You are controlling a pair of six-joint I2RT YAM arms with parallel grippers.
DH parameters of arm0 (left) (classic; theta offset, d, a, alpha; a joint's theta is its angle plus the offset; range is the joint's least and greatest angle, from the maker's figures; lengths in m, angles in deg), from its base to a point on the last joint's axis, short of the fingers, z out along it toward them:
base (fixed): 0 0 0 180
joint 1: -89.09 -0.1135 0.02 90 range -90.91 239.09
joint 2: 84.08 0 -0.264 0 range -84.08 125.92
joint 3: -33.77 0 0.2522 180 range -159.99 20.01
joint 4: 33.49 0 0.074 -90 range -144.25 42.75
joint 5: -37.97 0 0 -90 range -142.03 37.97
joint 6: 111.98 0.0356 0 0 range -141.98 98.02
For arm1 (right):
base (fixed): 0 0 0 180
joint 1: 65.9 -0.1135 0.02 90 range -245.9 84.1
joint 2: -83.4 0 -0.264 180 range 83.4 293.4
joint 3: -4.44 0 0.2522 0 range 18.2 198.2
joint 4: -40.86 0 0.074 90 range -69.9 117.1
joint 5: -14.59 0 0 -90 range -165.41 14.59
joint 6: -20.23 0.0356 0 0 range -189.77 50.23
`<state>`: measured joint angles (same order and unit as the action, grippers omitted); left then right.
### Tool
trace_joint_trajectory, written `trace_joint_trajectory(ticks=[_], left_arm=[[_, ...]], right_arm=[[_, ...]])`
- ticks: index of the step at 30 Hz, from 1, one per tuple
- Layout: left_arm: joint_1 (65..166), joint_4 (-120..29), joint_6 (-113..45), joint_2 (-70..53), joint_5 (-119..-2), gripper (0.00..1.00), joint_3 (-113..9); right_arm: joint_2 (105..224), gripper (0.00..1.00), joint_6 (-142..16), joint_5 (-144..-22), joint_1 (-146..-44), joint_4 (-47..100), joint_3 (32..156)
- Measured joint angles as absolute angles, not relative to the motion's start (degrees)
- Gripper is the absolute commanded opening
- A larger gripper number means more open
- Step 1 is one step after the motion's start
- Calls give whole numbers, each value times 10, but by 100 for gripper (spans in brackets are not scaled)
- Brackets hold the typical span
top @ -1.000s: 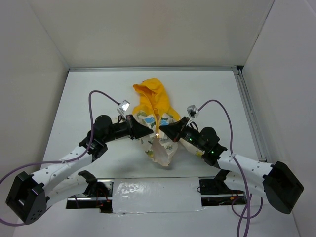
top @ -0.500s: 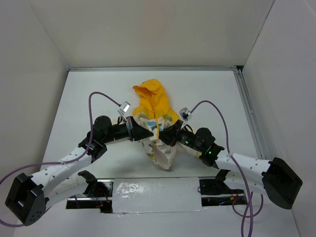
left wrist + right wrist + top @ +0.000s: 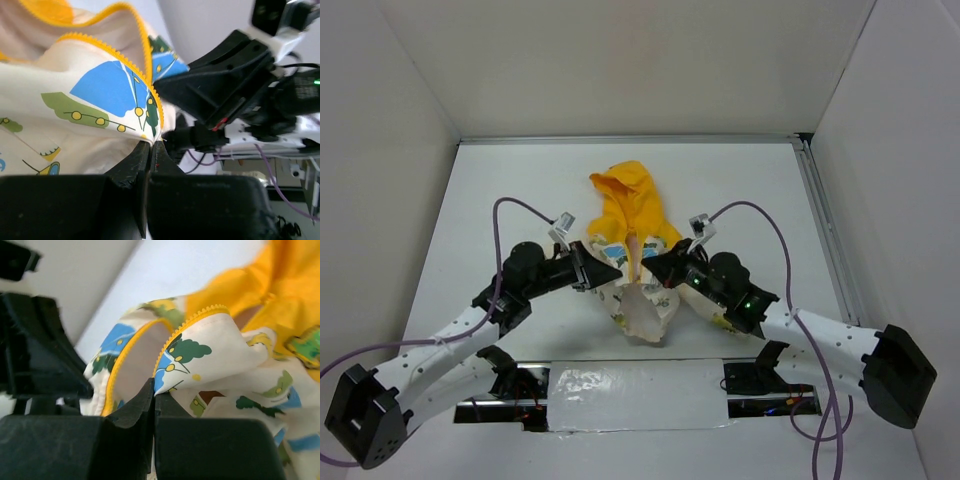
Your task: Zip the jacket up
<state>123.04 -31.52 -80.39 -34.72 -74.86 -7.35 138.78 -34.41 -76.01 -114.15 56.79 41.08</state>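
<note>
On the white counter (image 3: 500, 190), your jacket (image 3: 632, 210) lies centrally, just ahead of both arms, with its yellow hood (image 3: 620, 185) toward the far wall. The printed cream body is bunched toward you, and the pale lining (image 3: 645, 312) is turned up at the near end. The left arm (image 3: 440, 345) and right arm (image 3: 820, 340) reach in from either side. The left gripper (image 3: 610, 272) is pressed together on the jacket's front edge on its side. The right gripper (image 3: 653, 266) is likewise clamped on the opposite front edge, as each wrist view shows. Yellow zipper teeth (image 3: 147, 85) run up and away from each pinch. Half a second ago you had the two grippers all but touching at the jacket's centre line. Now the left one has drawn back a little toward its own side, and the two front edges stand apart with a gap between them. By the look of it, the zip is not yet joined at the bottom. You likely need to bring the edges back together and seat one end in the other before any upward pull can begin. The slider itself cannot be made out.
</note>
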Motion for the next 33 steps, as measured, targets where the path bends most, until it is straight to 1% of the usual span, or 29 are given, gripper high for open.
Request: trace_joint_trajectory(ticks=[2, 4, 11, 15, 19, 22, 26, 28, 29, 30, 31, 33], left_arm=[[1230, -338, -803, -334, -733, 0, -73], [1230, -356, -804, -304, -725, 0, -71], [1230, -369, -805, -175, -743, 0, -33], [1230, -356, -804, -114, -754, 0, -29], [1216, -327, -790, -48, -764, 0, -45], [1201, -319, -782, -21, -772, 0, -66], [1161, -303, -759, 29, -791, 0, -128], [1146, -295, -745, 45, -796, 0, -166], [1140, -291, -740, 50, -798, 0, -181], [1137, -287, -732, 50, -800, 0, -189], [1135, -281, -727, 49, -804, 0, -194], [1136, -270, -717, 46, -812, 0, -193]], right_arm=[[1409, 0, -342, -719, -1142, 481, 451], [1439, 0, -334, -698, -1142, 426, 479], [1563, 0, -297, -705, -1144, 294, 486], [1651, 0, -283, -684, -1143, 215, 529], [1702, 0, -281, -671, -1121, 186, 600], [1729, 0, -290, -664, -1080, 181, 642], [1770, 0, -326, -658, -1018, 185, 704], [1782, 5, -352, -669, -994, 200, 723], [1782, 12, -364, -677, -986, 207, 725], [1781, 16, -372, -684, -984, 211, 725], [1780, 25, -383, -697, -985, 215, 723], [1769, 35, -397, -714, -997, 222, 706]])
